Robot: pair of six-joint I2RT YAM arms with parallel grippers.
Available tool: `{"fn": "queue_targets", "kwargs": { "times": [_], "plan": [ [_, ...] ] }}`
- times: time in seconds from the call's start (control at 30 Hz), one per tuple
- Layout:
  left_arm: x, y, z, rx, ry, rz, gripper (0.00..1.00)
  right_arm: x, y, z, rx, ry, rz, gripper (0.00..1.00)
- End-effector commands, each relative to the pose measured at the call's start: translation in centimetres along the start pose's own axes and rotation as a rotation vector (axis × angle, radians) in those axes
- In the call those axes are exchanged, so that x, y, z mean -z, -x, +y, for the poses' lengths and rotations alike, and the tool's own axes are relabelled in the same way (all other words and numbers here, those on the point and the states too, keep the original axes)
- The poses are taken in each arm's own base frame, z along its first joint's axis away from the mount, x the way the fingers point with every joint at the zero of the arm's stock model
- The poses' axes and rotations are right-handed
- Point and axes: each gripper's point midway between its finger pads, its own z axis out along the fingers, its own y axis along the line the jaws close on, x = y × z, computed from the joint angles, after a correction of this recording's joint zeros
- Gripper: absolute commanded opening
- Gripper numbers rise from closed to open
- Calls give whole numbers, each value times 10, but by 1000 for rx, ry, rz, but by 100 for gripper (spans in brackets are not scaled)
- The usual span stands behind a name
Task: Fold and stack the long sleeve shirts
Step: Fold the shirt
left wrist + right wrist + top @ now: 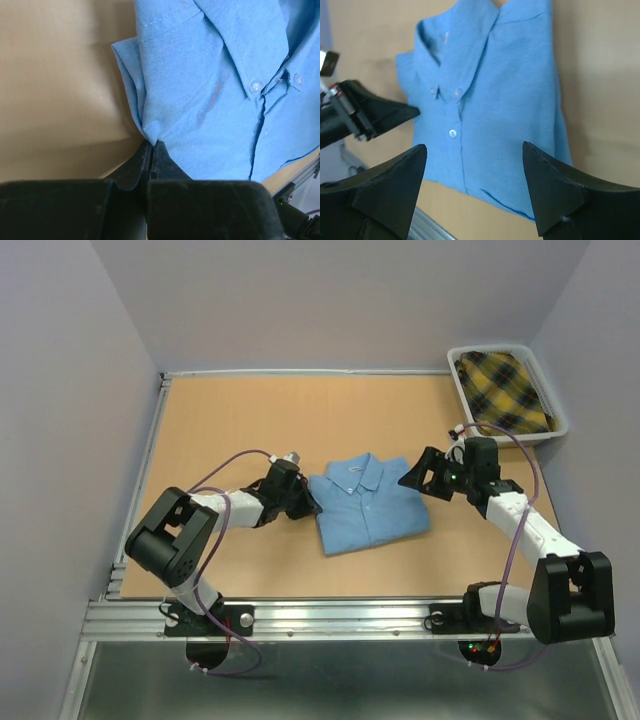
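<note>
A light blue long sleeve shirt [368,502] lies folded, collar up and buttoned, in the middle of the table. My left gripper [312,505] sits low at the shirt's left edge, by the shoulder fold. In the left wrist view its jaws [152,145] are pressed together, with a small peak of the blue cloth [210,90] pinched at their tips. My right gripper [415,478] hovers just off the shirt's right side. Its fingers [474,145] are spread wide by the shirt's [495,100] upper right edge, with nothing between them.
A white basket [560,425] at the back right corner holds a yellow plaid garment [505,390]. The brown tabletop [250,420] has a metal rail along its near edge [330,615]. Grey walls close in on the left, back and right.
</note>
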Motion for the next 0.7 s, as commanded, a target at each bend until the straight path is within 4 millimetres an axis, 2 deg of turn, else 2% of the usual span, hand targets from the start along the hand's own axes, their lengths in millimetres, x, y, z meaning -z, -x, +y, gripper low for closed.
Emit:
{"fn": "queue_targets", "kwargs": {
  "times": [0.0, 0.07, 0.1, 0.13, 0.17, 0.2, 0.3, 0.37, 0.4, 0.5, 0.53, 0.63, 0.67],
  "plan": [
    [10, -3, 21, -14, -20, 6, 0, 8, -13, 49, -1, 335, 13, 81],
    [12, -2, 24, 7, -37, 4, 0, 11, -17, 60, 15, 419, 4, 81],
    [12, -5, 26, 14, -40, 13, 0, 9, -34, 58, -39, 436, 38, 81],
    [12, -6, 29, 19, -37, 16, 0, 10, -39, 62, -54, 465, 45, 80],
    [11, -7, 31, 23, -33, 18, 0, 12, -38, 70, -27, 522, 19, 80],
    [11, -8, 33, 29, -28, 23, 0, 12, -52, 78, -41, 550, 57, 79],
    [11, -5, 33, 33, -32, 16, 0, 8, -72, 96, 2, 572, 96, 80],
    [13, -2, 34, 39, -34, 8, 0, 5, -79, 97, -5, 582, 98, 80],
    [13, 0, 37, 48, -27, 2, 0, 4, -87, 93, -27, 578, 118, 79],
    [16, 5, 41, 55, -18, -8, 0, -9, -92, 75, -63, 514, 85, 79],
    [17, 5, 45, 62, -11, -9, 0, -17, -98, 61, -83, 467, 75, 80],
    [18, 6, 48, 66, -7, -12, 0, -25, -108, 40, -126, 421, 74, 79],
    [19, 6, 50, 71, -2, -11, 0, -26, -104, 38, -131, 437, 41, 79]
  ]
}}
